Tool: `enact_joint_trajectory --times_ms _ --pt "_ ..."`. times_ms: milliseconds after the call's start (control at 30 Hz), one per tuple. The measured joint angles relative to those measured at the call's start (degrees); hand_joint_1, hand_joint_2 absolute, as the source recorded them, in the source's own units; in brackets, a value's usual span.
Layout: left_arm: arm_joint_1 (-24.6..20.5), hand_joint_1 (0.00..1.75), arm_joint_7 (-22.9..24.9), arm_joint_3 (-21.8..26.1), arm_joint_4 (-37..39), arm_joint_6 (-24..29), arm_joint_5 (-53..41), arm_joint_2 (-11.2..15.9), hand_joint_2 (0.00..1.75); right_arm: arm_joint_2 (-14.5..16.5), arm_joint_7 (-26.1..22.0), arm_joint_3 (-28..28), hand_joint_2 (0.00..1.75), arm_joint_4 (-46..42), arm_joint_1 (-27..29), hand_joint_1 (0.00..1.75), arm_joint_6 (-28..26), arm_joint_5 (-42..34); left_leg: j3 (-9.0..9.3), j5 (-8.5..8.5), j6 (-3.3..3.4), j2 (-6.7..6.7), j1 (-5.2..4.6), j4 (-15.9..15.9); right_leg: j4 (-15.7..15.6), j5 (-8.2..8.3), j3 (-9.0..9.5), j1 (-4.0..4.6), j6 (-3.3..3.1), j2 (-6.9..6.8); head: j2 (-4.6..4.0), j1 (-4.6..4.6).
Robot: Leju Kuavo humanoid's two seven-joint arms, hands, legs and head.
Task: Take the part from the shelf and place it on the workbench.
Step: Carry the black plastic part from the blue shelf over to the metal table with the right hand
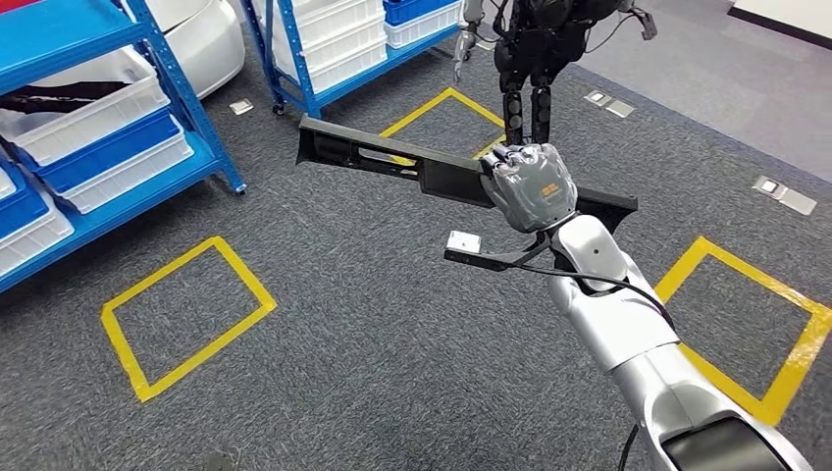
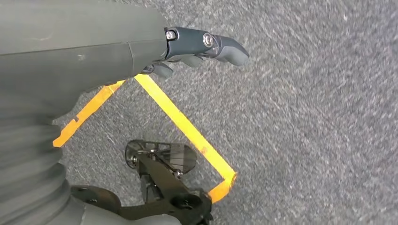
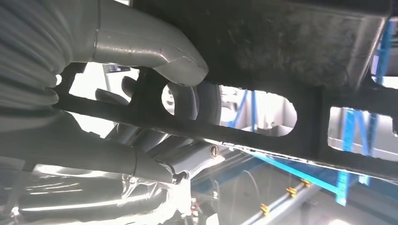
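Nearest the head camera, the silver right arm (image 1: 643,334) is seen rising from the lower right edge, a black cable looped along it; at its end the right hand (image 1: 530,186) is closed around the part (image 1: 392,157), a long black plastic bar with cut-outs, which is held level in the air above the grey carpet (image 1: 373,334); the bar is gripped nearer one end, so that the longer stretch is left reaching out toward the shelving; in the right wrist view the thick grey thumb (image 3: 155,51) is pressed over one face of the part and the darker fingers (image 3: 187,101) are hooked through an opening in it. The left hand (image 2: 197,47) is seen in the left wrist view hanging over the carpet, nothing held, its fingers loosely apart. Yellow tape squares (image 1: 182,314) are laid out on the carpet on either side; beyond them a blue shelf (image 1: 108,147) loaded with white and blue bins (image 1: 93,113) is set at the left; farthest off, a second dark robot (image 1: 535,49) is seen standing on the carpet.
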Motion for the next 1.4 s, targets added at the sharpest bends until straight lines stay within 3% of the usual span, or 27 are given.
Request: enact_joint_trajectory --times_ms 33,100,167,233,267,333,400,467,500,567,600,633,667,700,767,800,833,900,967,1000,1033,1067,1133,1200,1267,1333,1400 --pt "0.0 0.0 0.03 0.0 0.0 0.0 -0.04 -0.01 1.75 -0.01 0.0 0.01 1.75 0.04 0.05 1.75 -0.01 0.05 1.35 1.7 0.77 -0.42 -0.3 -2.75 0.0 0.17 -0.07 0.28 -0.17 0.84 0.0 0.01" --pt "-0.01 0.0 0.07 0.01 0.0 0.01 -0.2 0.17 1.75 0.01 0.01 0.0 1.75 0.06 0.0 1.75 -0.07 0.13 5.45 5.34 2.55 -2.89 -1.07 -10.65 -0.03 0.57 -0.16 0.61 -0.27 2.3 -0.01 0.14" --pt "-0.05 0.0 0.02 0.01 0.0 0.02 -0.39 0.33 1.75 0.1 0.02 0.01 1.75 0.07 0.0 1.75 -0.24 0.24 7.48 6.89 3.74 -4.69 -1.9 -14.94 -0.12 1.03 -0.42 0.52 0.07 3.51 -0.01 0.29" --pt "-0.11 0.0 -0.05 0.02 -0.01 0.01 -0.5 0.33 1.75 0.1 0.13 -0.03 1.75 -0.03 0.24 1.75 -0.48 0.45 7.59 7.34 4.15 -3.77 -2.38 -15.67 -0.57 1.68 -0.78 0.5 0.75 4.83 -0.01 0.22" --pt "-0.14 0.0 -0.07 0.03 -0.02 -0.02 -0.53 0.31 1.75 -0.04 0.27 -0.11 1.75 -0.17 0.47 1.75 -0.55 0.61 7.8 7.9 4.09 -2.95 -2.25 -16.34 -0.57 1.89 -1.02 0.68 0.93 4.58 -0.01 0.21" --pt "-0.08 0.0 -0.16 0.07 -0.02 -0.1 -0.62 0.23 1.75 -0.33 0.68 -0.3 1.75 -0.63 0.82 1.75 -0.52 0.99 8.21 9.13 4.18 -1.4 -1.92 -17.92 1.93 0.46 -2.69 1.12 0.73 1.56 -0.01 0.35" --pt "0.13 0.0 -0.28 0.14 -0.01 -0.16 -0.73 0.18 1.75 -0.45 1.03 -0.42 1.75 -1.01 1.14 1.75 -0.49 1.36 7.99 9.76 4.15 0.26 -1.78 -18.49 9.09 -3.1 -6.1 0.92 0.39 -1.86 -0.01 0.49" --pt "0.31 0.0 -0.4 0.2 0.0 -0.18 -0.8 0.2 1.75 -0.5 1.19 -0.45 1.75 -1.22 1.89 1.75 -0.48 1.55 7.52 9.97 3.84 2.06 -1.71 -18.44 15.36 -5.52 -8.59 0.14 1.01 -2.82 -0.01 0.54" --pt "0.36 0.0 -0.46 0.21 0.0 -0.21 -0.81 0.2 1.75 -0.54 1.21 -0.46 1.75 -1.36 2.36 1.75 -0.48 1.61 7.32 10.03 3.6 2.93 -1.63 -18.41 15.63 -5.64 -8.3 -0.35 1.64 -3.16 -0.01 0.54" --pt "0.38 0.0 -0.56 0.24 0.0 -0.31 -0.78 0.24 1.75 -0.65 1.27 -0.51 1.75 -1.9 3.08 1.75 -0.48 1.77 7.06 9.99 2.85 4.53 -1.41 -18.13 9.46 -4.07 -4.1 -1.31 3.2 -4.89 -0.01 0.56" --pt "0.38 0.0 -0.59 0.28 0.0 -0.35 -0.71 0.38 1.75 -0.72 1.38 -0.57 1.75 -2.38 3.28 1.75 -0.48 1.89 6.85 9.77 2.29 5.27 -1.46 -17.8 5.47 -3.32 -1.45 -1.5 3.72 -6.65 -0.01 0.59" --pt "0.39 0.0 -0.63 0.34 0.0 -0.37 -0.65 0.53 1.75 -0.75 1.53 -0.64 1.75 -3.02 3.46 1.75 -0.43 2.08 6.7 9.46 1.69 5.99 -1.54 -17.38 2.41 -2.74 0.43 -1.48 3.81 -7.9 -0.01 0.55" --pt "0.41 0.0 -0.7 0.41 0.0 -0.37 -0.58 0.68 1.75 -0.84 1.76 -0.74 1.75 -3.73 3.66 1.75 -0.31 2.32 6.62 9.19 1.15 6.66 -1.62 -16.99 0.82 -2.49 1.38 -1.36 3.55 -8.66 -0.01 0.47" --pt "0.44 0.0 -0.79 0.48 0.0 -0.38 -0.53 0.8 1.75 -0.98 2.01 -0.85 1.75 -4.41 3.9 1.75 -0.11 2.59 6.61 9.0 0.72 7.35 -1.63 -16.75 0.54 -2.48 1.44 -1.07 3.06 -8.55 -0.01 0.38" --pt "0.45 0.0 -0.98 0.67 0.0 -0.44 -0.46 0.83 1.75 -1.56 2.42 -1.04 1.75 -5.63 4.42 1.75 0.42 3.07 6.82 8.79 0.04 8.39 -1.09 -16.52 0.56 -2.18 1.12 -0.96 2.08 -6.72 -0.01 0.2" --pt "0.44 0.0 -1.04 0.82 0.0 -0.49 -0.43 0.85 1.75 -1.91 2.52 -1.14 1.75 -6.21 4.64 1.75 0.59 3.22 6.69 8.18 -0.28 7.69 -0.74 -15.93 0.55 -2.04 1.06 -1.0 1.69 -5.91 -0.01 0.15" --pt "0.47 0.0 -1.08 0.96 0.0 -0.52 -0.41 0.87 1.75 -2.22 2.61 -1.25 1.75 -6.77 4.82 1.75 0.77 3.33 6.13 6.83 -0.55 6.13 -0.43 -14.3 0.52 -1.88 1.04 -1.08 1.24 -5.15 -0.01 0.1" --pt "0.67 0.0 -1.05 1.19 0.01 -0.55 -0.39 0.96 1.75 -2.59 2.82 -1.4 1.75 -7.73 5.14 1.75 1.22 3.48 3.54 2.68 -0.76 2.01 -0.13 -7.71 0.5 -1.65 0.94 -0.94 0.66 -3.59 -0.01 -0.05" --pt "0.86 0.0 -0.94 1.4 0.02 -0.55 -0.21 1.08 1.75 -2.95 3.03 -1.48 1.75 -8.39 5.75 1.75 1.71 3.58 0.51 -0.16 -0.52 0.35 -0.15 -0.89 0.51 -1.51 0.83 -0.41 0.35 -1.76 -0.01 -0.13" --pt "0.89 0.0 -0.9 1.53 0.02 -0.54 -0.08 1.16 1.75 -3.24 3.07 -1.52 1.75 -8.66 6.18 1.75 1.81 3.62 0.02 -0.02 -0.21 0.12 -0.22 0.08 0.51 -1.42 0.8 -0.13 0.23 -0.81 -0.01 -0.14" --pt "0.89 0.0 -0.88 1.66 0.01 -0.54 0.06 1.23 1.75 -3.57 3.09 -1.6 1.75 -8.92 6.58 1.75 1.85 3.63 0.58 1.22 0.26 -0.1 -0.35 -1.24 0.52 -1.35 0.79 0.1 0.14 0.09 -0.01 -0.12" --pt "0.89 0.0 -0.88 1.78 0.01 -0.53 0.16 1.3 1.75 -3.92 3.09 -1.73 1.75 -9.19 6.88 1.75 1.87 3.63 2.16 3.27 0.87 -0.71 -0.53 -4.62 0.51 -1.23 0.8 0.27 0.04 0.99 -0.01 -0.12" --pt "0.9 0.0 -0.9 2.0 0.01 -0.53 0.22 1.59 1.75 -4.48 3.09 -2.11 1.75 -9.68 7.12 1.75 1.86 3.63 5.63 6.45 2.16 -3.62 -0.86 -11.91 0.44 -0.92 0.71 0.25 0.14 2.52 -0.01 0.05" --pt "0.92 0.0 -0.95 2.24 0.02 -0.48 0.27 1.92 1.75 -4.8 3.11 -2.38 1.75 -9.98 7.25 1.75 1.86 3.62 7.02 7.28 2.95 -5.38 -1.32 -15.02 0.25 -0.49 0.39 -0.29 0.68 3.87 -0.01 0.02" --pt "0.85 0.0 -1.04 2.55 -0.01 -0.18 0.57 2.11 1.75 -5.4 3.09 -2.54 1.75 -10.27 7.55 1.75 1.83 3.62 7.59 8.02 3.56 -4.09 -1.61 -16.43 -0.42 0.19 0.12 -0.6 1.54 5.21 -0.01 -0.19" --pt "0.78 0.0 -1.27 2.94 -0.04 0.24 1.3 2.19 1.75 -6.24 3.02 -2.73 1.75 -10.57 7.6 1.75 1.76 3.57 8.7 9.49 4.05 -2.35 -1.54 -18.96 0.31 -0.17 -0.8 -0.2 1.77 3.11 -0.01 -0.07" --pt "0.93 0.0 -1.56 3.6 -0.03 0.55 2.19 2.19 1.75 -6.85 2.98 -2.88 1.75 -10.67 7.32 1.75 1.7 3.47 9.18 10.44 4.14 -0.58 -1.58 -20.49 5.78 -2.82 -3.6 0.06 1.29 -1.0 -0.01 0.14"
